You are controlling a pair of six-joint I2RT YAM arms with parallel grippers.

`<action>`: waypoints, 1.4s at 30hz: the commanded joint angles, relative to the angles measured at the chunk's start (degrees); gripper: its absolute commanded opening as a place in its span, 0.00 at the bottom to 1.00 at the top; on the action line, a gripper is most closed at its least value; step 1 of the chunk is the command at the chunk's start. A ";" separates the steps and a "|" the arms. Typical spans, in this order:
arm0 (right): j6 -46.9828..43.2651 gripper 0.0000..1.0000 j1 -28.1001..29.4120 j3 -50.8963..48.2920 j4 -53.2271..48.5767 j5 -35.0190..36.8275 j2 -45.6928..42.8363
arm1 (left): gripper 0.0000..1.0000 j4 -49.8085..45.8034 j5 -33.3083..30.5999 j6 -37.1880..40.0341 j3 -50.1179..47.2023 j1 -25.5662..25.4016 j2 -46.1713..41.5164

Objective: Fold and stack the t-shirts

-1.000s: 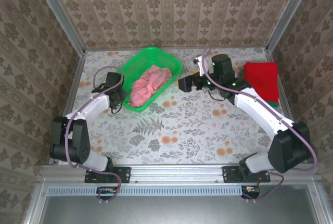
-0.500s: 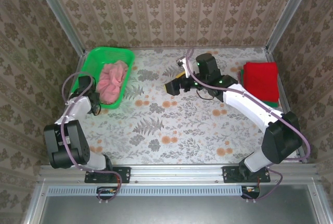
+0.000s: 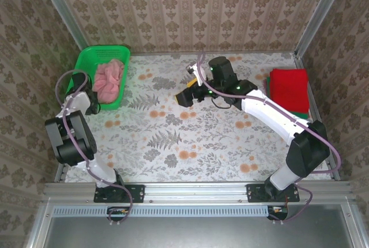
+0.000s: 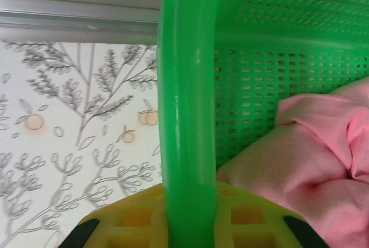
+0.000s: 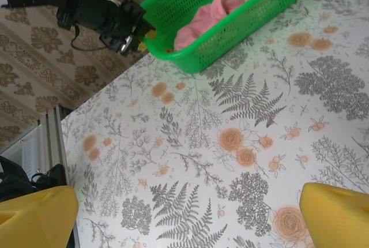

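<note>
- Our left gripper [image 3: 95, 105] is clenched on the rim of the green basket [image 3: 104, 51], at the basket's near edge. In the left wrist view one yellow finger pad [image 4: 253, 216] sits tight against that rim, with the mesh wall rising just past it.
- The basket stands in the far left corner of the desk [image 3: 202, 138], close to the left rail.
- The pink t-shirt [image 3: 109, 76] lies inside the basket, crumpled and unfolded, and its cloth bunches up against the mesh wall.
- Our right gripper [image 3: 185, 97] is released. Its yellow fingers are spread wide with nothing between them.
- It hangs above the flowered desk around the middle, towards the far side. It points left at the basket and is well apart from it.
- The red t-shirt [image 3: 289, 88] lies folded into a neat rectangle at the far right edge of the desk.
- It rests on top of the green t-shirt [image 3: 304, 114]. We see only a thin strip of the green one, along the near right side of the red one.
</note>
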 commanded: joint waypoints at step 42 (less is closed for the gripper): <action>-0.88 1.00 0.36 1.02 -1.02 -2.73 -1.66 | 1.00 -16.96 1.27 33.76 28.22 -8.44 7.30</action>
